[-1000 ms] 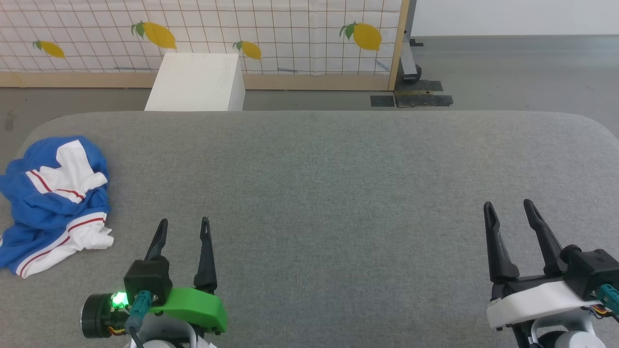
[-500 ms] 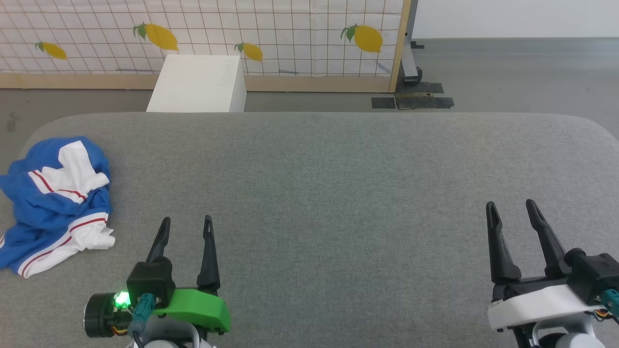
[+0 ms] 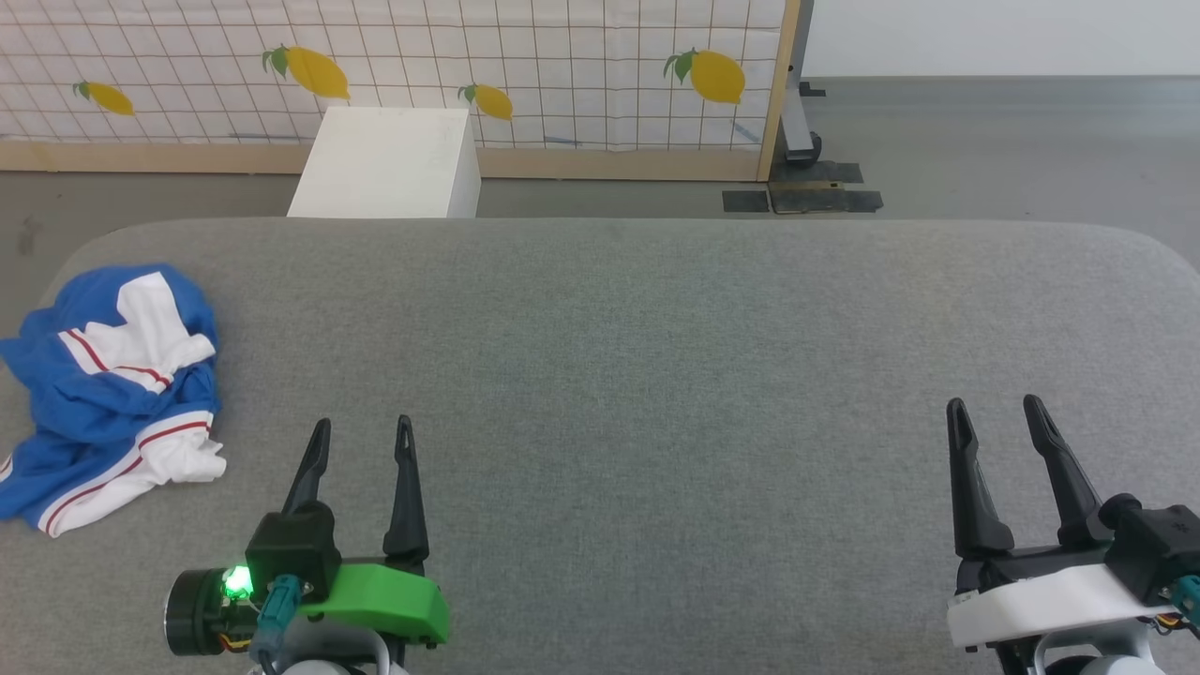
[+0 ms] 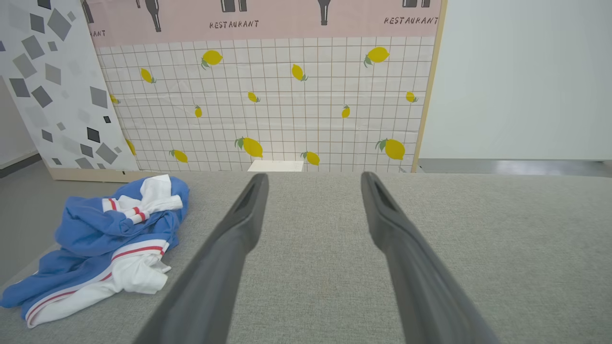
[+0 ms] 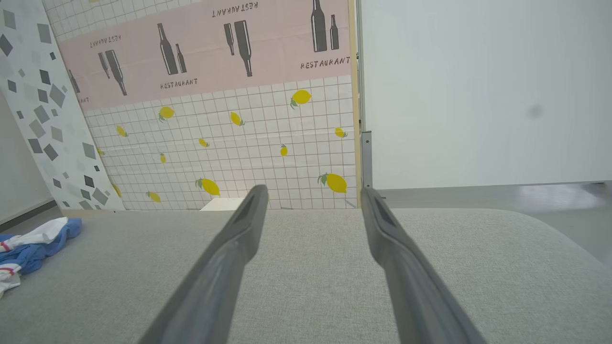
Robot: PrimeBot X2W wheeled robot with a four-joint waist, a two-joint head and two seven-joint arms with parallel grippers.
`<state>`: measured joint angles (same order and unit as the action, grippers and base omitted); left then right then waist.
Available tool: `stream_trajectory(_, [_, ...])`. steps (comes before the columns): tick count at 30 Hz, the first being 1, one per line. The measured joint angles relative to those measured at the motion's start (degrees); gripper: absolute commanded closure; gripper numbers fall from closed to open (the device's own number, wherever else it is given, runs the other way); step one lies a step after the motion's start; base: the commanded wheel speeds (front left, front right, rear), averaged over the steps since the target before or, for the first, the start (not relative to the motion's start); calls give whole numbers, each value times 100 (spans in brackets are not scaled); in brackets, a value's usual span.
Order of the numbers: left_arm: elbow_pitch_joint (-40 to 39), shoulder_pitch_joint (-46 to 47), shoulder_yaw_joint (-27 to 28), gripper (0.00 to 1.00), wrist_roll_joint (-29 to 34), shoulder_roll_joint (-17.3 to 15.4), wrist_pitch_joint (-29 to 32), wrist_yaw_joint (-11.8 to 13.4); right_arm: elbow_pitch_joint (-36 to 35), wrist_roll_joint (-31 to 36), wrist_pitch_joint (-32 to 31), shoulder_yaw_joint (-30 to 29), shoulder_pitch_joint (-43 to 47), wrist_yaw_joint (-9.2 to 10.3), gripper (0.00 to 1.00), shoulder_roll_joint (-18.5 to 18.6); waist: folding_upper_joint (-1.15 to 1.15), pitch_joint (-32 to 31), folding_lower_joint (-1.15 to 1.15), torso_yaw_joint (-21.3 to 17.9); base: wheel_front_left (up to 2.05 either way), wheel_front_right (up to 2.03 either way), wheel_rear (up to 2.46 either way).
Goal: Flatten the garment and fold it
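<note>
The garment (image 3: 108,394) is a bright blue shirt with white parts and thin red stripes, lying crumpled at the left end of the grey table (image 3: 656,356). It also shows at the left in the left wrist view (image 4: 103,239) and at the far left edge in the right wrist view (image 5: 28,248). My left gripper (image 3: 364,433) hovers open over the table's front left, a short way right of the garment and apart from it. Far to the right, my right gripper (image 3: 994,408) is open with nothing between its fingers.
A white box (image 3: 384,164) stands on the floor behind the table. A lemon-print grid panel (image 3: 525,66) with a wooden frame lines the back. A metal stand foot (image 3: 802,178) sits on the grey floor at back right.
The head view has shifted slightly, so everything sits a little right and lower. The garment and both grippers hold their places on the table.
</note>
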<state>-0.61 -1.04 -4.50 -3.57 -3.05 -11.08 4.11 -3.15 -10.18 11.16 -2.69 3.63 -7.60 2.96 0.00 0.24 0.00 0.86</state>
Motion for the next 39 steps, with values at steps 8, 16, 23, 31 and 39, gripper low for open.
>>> stream_trajectory(8, [14, 0, -30, 0, -10, 0, -105, 24, 54, -52, 88, 5, 22, 0, 0, -1, 0, 7, 0, 18, 0, 0, 0])
stream_trajectory(16, [41, 0, -73, 0, -16, 0, -174, 78, 65, -5, 183, 21, 54, 0, 0, -1, 0, -1, 0, 28, 0, 0, 0])
stream_trajectory(23, [63, 0, -136, 0, -60, 1, -272, 123, 64, 56, 257, 37, 115, 0, 0, -3, 0, -8, 0, 32, 0, 0, 0])
stream_trajectory(31, [132, 0, -162, 0, -153, 1, -348, 149, 63, 36, 350, 32, 126, 0, 0, -3, 0, -33, 0, 54, 0, 0, 0])
stream_trajectory(39, [192, 0, -159, 0, -155, 1, -364, 149, 74, 45, 350, 32, 136, 0, 0, -3, 0, -59, 0, 57, 0, 0, 0])
